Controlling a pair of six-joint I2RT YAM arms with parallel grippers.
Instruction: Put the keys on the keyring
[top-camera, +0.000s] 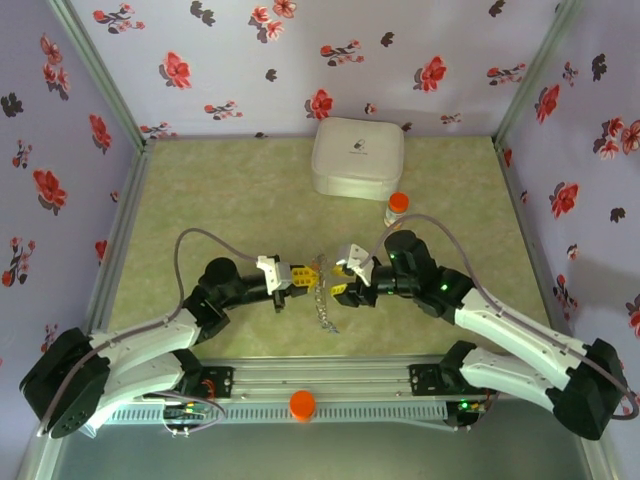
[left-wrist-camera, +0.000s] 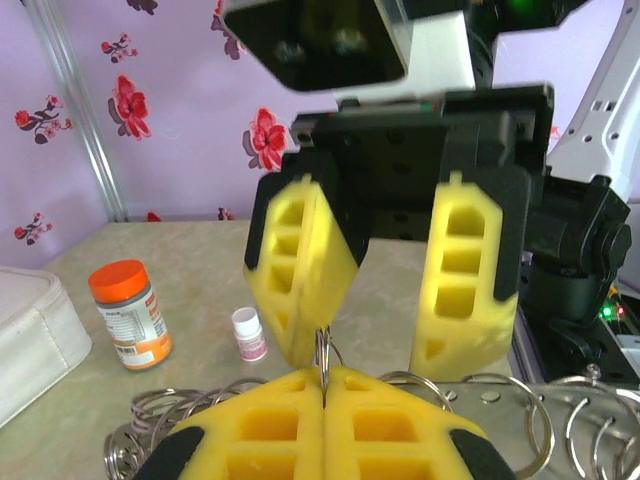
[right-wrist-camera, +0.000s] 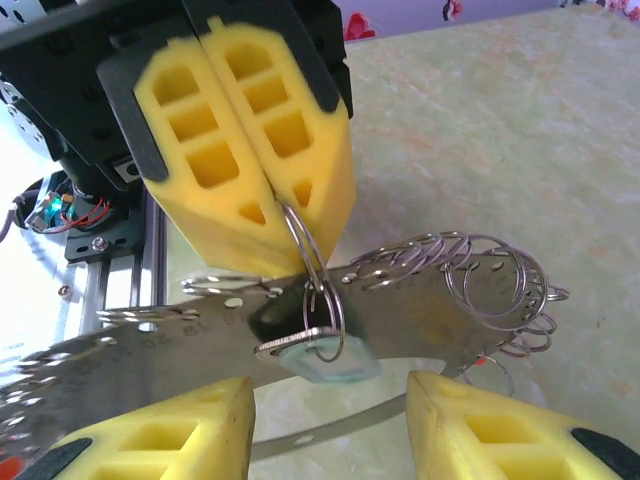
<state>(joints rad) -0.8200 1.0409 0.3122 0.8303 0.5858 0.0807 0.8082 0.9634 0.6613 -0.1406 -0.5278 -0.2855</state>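
Purple floral walls enclose a pale green tabletop (top-camera: 230, 190), where both arms meet near the middle. Left claw (right-wrist-camera: 282, 215) is clamped tight on a thin wire loop of the keyring (right-wrist-camera: 400, 315), which is held off the surface with a silvery key (right-wrist-camera: 305, 345) dangling under the loop. Right claw (right-wrist-camera: 330, 405) faces it, fingers spread to either side of the key. A white box (top-camera: 358, 158) and an orange-capped bottle (top-camera: 397, 208) stand farther back.

Your silvery key (right-wrist-camera: 320, 358) hangs by its thin ring from the left claw's (right-wrist-camera: 275, 228) pinch, just over the keyring (right-wrist-camera: 420, 312), a metal band strung with loops.
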